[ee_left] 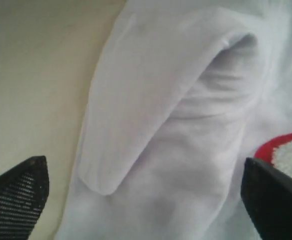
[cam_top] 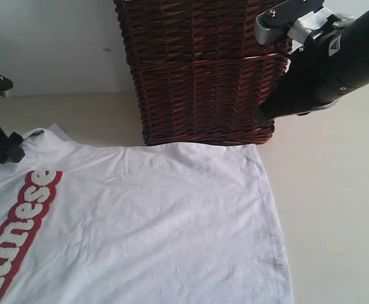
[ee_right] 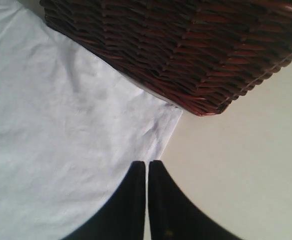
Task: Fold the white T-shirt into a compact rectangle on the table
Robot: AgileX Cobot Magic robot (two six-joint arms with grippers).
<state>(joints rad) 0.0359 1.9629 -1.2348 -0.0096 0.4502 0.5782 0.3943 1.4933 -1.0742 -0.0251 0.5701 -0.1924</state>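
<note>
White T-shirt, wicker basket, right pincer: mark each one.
white T-shirt (cam_top: 171, 215), exterior view, plain cloth mid-body.
wicker basket (cam_top: 197, 76), exterior view, front wall.
right pincer (ee_right: 147, 165), right wrist view, between its shut fingertips.

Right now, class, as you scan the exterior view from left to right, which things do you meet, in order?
In order: left tool → red lettering on the white T-shirt → dark wicker basket → right tool, its tip in front of the basket's right edge.
</note>
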